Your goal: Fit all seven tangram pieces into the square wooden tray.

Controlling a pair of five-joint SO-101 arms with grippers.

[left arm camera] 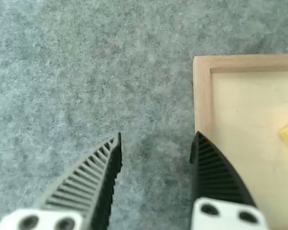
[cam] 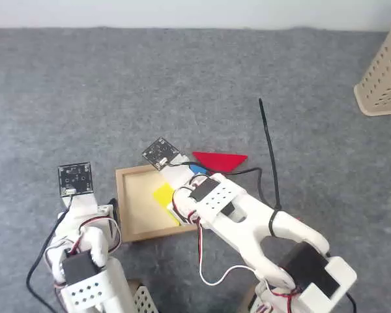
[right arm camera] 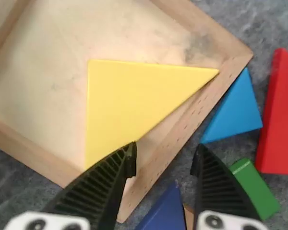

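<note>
Tray [cam: 121, 203] holds one piece: yellow triangle [right arm camera: 129, 100], on the tray's 3 o'clock side, its long edge inside, facing the rim. I see the blue triangle [right arm camera: 233, 112], red triangle [cam: 220, 160], green piece [right arm camera: 254, 187] and dark blue piece [right arm camera: 165, 211] out on the carpet [left arm camera: 77, 72], around 2 to 3 o'clock. Right gripper [right arm camera: 165, 151] is spread, empty, above that rim. Left gripper [left arm camera: 157, 139] is spread, empty, over carpet at 9 o'clock.
</note>
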